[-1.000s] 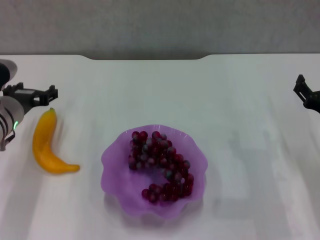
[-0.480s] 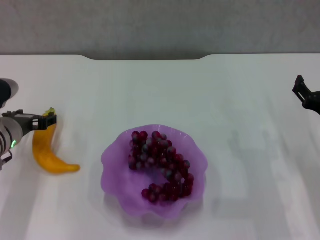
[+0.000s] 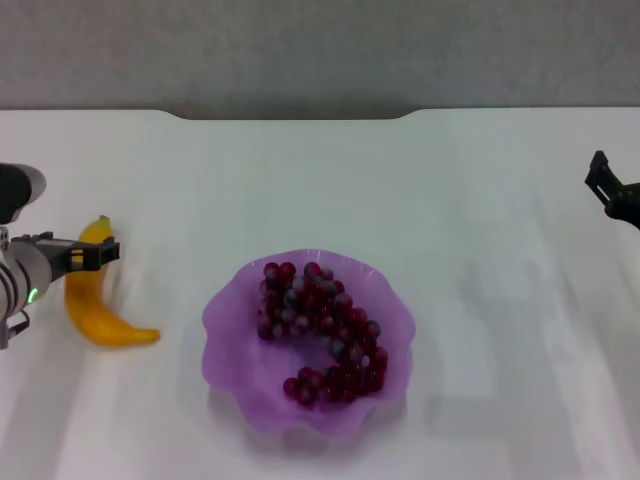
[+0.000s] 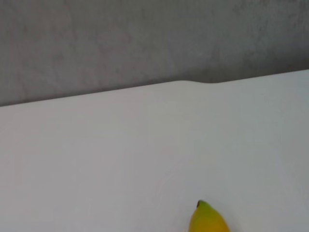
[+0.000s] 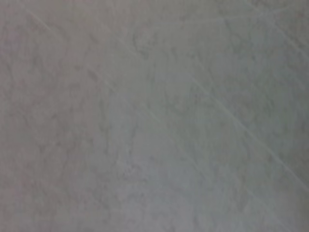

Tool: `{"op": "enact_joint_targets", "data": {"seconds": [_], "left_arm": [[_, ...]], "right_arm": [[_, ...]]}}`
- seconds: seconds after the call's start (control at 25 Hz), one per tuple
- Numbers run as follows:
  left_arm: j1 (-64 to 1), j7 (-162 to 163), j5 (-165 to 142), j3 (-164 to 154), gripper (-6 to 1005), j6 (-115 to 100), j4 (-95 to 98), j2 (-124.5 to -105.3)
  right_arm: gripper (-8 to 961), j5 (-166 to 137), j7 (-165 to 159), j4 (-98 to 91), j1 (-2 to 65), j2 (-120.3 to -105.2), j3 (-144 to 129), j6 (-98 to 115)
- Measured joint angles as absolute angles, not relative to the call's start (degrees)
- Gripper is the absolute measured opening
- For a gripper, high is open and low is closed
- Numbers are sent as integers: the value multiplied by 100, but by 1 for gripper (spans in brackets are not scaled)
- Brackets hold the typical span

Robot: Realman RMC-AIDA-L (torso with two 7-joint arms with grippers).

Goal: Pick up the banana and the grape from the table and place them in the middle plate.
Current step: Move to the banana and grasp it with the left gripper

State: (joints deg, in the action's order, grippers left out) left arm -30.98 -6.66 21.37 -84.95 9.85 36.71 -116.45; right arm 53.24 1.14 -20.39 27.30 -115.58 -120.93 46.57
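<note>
Left gripper [image 3: 97, 254] sits low at the left edge of the head view, its grey wrist reaching in from the side with a small green light on the cuff, and its dark fingers [image 3: 88, 255] lie across the upper part of the banana [image 3: 92, 305]; whether they are clamped on the fruit or only laid over it I cannot tell from this angle. The banana rests on the table [image 3: 480, 200], curved, with its far tip just past the fingers and its near end pointing toward the middle plate [image 3: 225, 330] but well apart from its rim. That purple scalloped plate stands near the front centre of the table, and the grape [image 3: 320, 330] bunch lies inside it, running from the far left of the bowl round to the near right. Right gripper [image 3: 612, 190] hangs at the right edge of the head view, well apart from the plate, only partly in frame, so the set of its fingers cannot be judged. Looking from the left wrist, only the yellow far end of the banana [image 4: 207, 220] with its dark tip shows, against the white table [image 4: 120, 154] and the notch in its far edge, with a grey wall behind; no fingers appear there. From the right wrist comes nothing but a mottled grey surface, with none of the fruit or the plate.
</note>
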Motion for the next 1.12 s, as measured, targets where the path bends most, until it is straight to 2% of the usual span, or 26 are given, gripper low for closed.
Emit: {"op": "enact_joint_targets", "data": {"seconds": [1.12], "left_arm": [[-3272,-616,2180,-8577,860,953,3176,-11679]], "right_arm": [[838,5334,114,-2091,2753,-11564,-12102,4658]]}}
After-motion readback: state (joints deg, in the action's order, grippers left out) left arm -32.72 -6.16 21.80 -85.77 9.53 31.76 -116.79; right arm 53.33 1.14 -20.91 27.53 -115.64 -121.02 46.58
